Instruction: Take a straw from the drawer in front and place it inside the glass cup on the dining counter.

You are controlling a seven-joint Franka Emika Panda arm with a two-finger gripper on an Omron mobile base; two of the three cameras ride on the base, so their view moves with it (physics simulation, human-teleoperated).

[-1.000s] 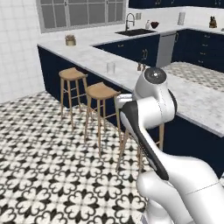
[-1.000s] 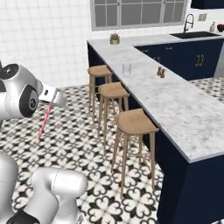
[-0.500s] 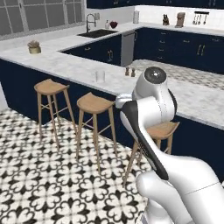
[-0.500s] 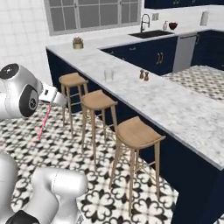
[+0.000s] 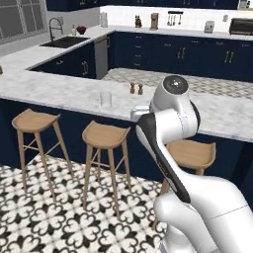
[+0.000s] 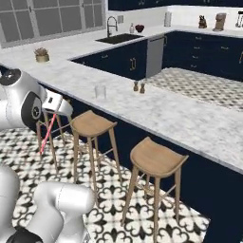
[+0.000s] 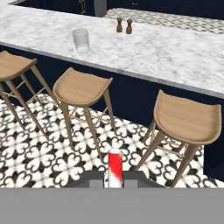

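out over the tiled floor, well short of the dining counter (image 6: 156, 107), our gripper (image 6: 58, 111) pinches the straw (image 6: 47, 133), hanging down clear of stools while the glass cup (image 7: 81, 40) waits upright for it.

Left base view sat behind the arm, looking forward and down at the long front edge of the dining counter (image 5: 59, 91), with the sink corner far left. Right base view looked from the other side along the same counter (image 6: 190, 121), its run receding toward the upper left. Both shared the glass cup (image 5: 105, 99) (image 6: 99, 91), the two brown shakers (image 5: 136, 89) (image 6: 139, 87) and the stools (image 5: 106, 136) (image 6: 92, 124). Hand view sat low and nearer, facing the counter's front edge (image 7: 144, 74) over three stools, cup (image 7: 81, 40) at upper left.
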